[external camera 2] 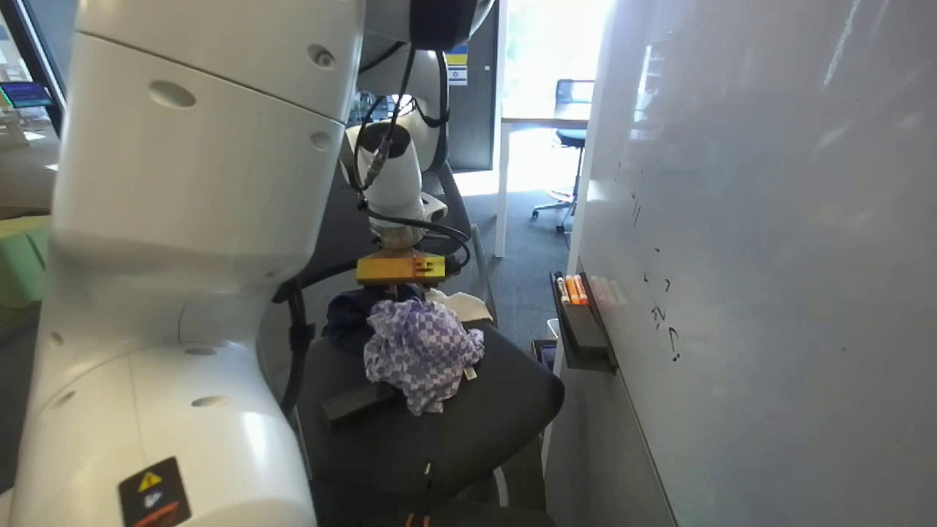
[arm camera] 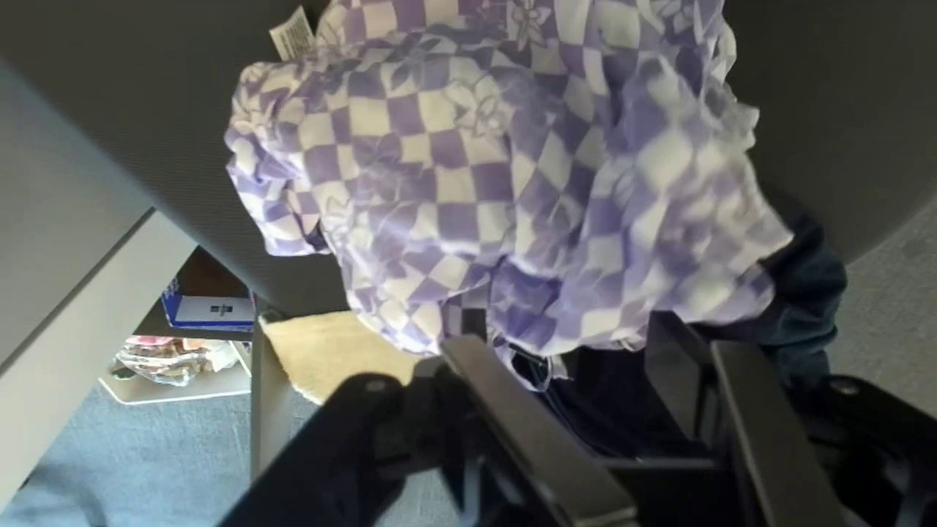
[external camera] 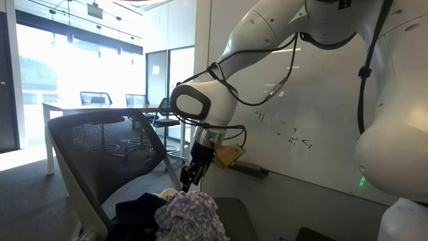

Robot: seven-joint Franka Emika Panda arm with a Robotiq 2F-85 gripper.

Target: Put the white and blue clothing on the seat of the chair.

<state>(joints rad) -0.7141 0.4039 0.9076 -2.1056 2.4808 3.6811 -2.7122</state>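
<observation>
One crumpled purple-and-white checked cloth (arm camera: 468,183) on the dark-grey chair seat (external camera 2: 476,428)
Over that seat, I have my black two-fingered claw (arm camera: 567,333) parted wide, gripping nothing.

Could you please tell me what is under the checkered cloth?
At the edges of the checkered cloth, the seat, dark clothing and a cream cloth show and seem to run partly beneath it. What its bunched middle covers is hidden.

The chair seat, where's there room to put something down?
Bare seat lies between the checkered clothing and the seat's front edge, and toward the whiteboard. Near the backrest it's crowded: dark clothing, cream cloth and the fingers.
</observation>
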